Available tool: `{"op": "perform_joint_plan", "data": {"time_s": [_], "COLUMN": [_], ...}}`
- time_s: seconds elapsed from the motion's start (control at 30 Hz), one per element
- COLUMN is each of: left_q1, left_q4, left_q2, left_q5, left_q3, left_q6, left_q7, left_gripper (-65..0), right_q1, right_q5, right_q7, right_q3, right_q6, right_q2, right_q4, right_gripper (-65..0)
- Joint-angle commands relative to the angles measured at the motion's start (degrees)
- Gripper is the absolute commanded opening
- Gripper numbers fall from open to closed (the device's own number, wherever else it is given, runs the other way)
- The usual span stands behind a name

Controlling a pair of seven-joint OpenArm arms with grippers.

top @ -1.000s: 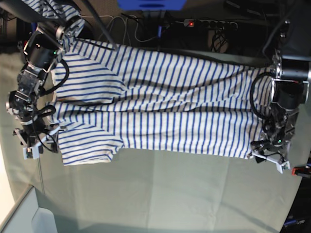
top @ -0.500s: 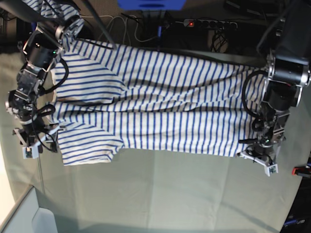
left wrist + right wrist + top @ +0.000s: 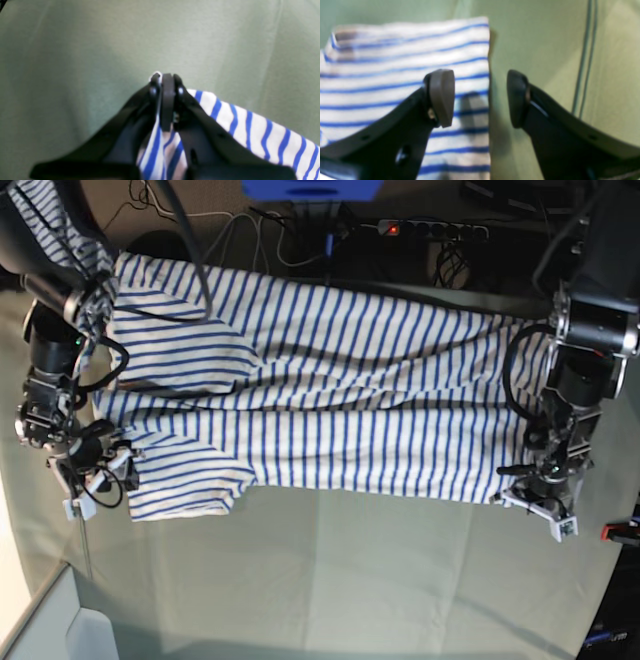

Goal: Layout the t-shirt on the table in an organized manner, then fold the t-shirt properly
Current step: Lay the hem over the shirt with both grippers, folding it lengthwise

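moved: since half a second ago my right gripper (image 3: 85, 480) has shifted toward the shirt's lower sleeve and that arm's upper part has swung aside, so more of the top sleeve shows; my left gripper (image 3: 540, 505) sits a touch further right than it did.
shirt (image 3: 340, 395): spread lengthwise across the far half of the table (image 3: 330, 580), sleeves toward the base view's left edge, hem toward its right edge; some ripples through the middle.
left gripper (image 3: 165, 82): jaws pressed together with striped shirt (image 3: 250, 125) cloth pinched between them, at the hem corner nearest the table's front edge.
right gripper (image 3: 480, 97): jaws spread apart, nothing between them; one finger (image 3: 441, 96) over the shirt (image 3: 395, 87), the other over bare table (image 3: 545, 45), straddling the sleeve edge.
table edge: red clamp (image 3: 620, 532) at the base view's right edge, just beside the left gripper.
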Motion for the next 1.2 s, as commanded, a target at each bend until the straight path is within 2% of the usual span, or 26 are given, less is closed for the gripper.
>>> {"op": "perform_joint_plan", "data": {"time_s": [0.0, 0.27, 0.6, 0.7, 0.9, 0.93, 1.0, 1.1, 1.13, 1.17], "left_q1": [-1.68, -1.68, -1.59, -1.59, -0.97, -0.27, -0.09, 0.00, 0.00, 0.00], "left_q4": [0.83, 0.83, 0.75, 0.57, 0.66, 0.92, 0.92, 0.92, 0.92, 0.92], "left_q2": [-0.77, -0.77, -0.95, -0.95, -0.95, -0.95, -0.95, -1.04, -1.04, -1.04], "left_q5": [-0.10, -0.10, -0.10, -0.10, -0.10, -0.10, -0.10, -0.10, -0.10, -0.10], "left_q3": [-0.07, -0.07, -0.07, -0.07, -0.07, -0.07, -0.07, -0.07, -0.07, -0.07], "left_q6": [-0.08, -0.08, -0.08, -0.08, -0.08, -0.08, -0.08, -0.08, -0.08, -0.08], "left_q7": [-1.39, -1.39, -1.39, -1.39, -1.39, -1.48, -1.48, -1.48, -1.48, -1.48], "left_gripper": [-65.0, -65.0, -65.0, -65.0, -65.0, -65.0, -65.0, -65.0, -65.0, -65.0], "right_q1": [1.50, -1.49, -1.05, -1.05, -1.40, -1.58, -2.02, -2.02, -1.84, -1.75], "right_q5": [1.15, 1.07, 1.24, 1.15, 1.07, 1.07, 1.07, 1.07, 1.07, 1.07], "right_q7": [1.65, 1.65, 1.65, 1.65, 1.65, 1.65, 1.65, 1.65, 1.65, 1.65], "right_q3": [-0.60, -0.78, -0.60, -0.87, -0.87, -0.87, -0.87, -0.95, -0.95, -0.95], "right_q6": [0.28, 0.28, 0.28, -2.41, -2.76, -2.76, -2.49, -2.49, -2.49, -2.49], "right_q2": [0.13, -0.48, -0.31, -0.04, -0.48, -0.48, -0.66, -1.71, -1.71, -1.80], "right_q4": [0.79, 0.79, 0.62, 0.62, 0.62, 0.53, 0.53, 0.53, 0.62, 0.79], "right_gripper": [-31.3, -31.3, -31.4, -31.4, -32.3, -34.1, -42.0, -61.6, -65.0, -65.0]}}
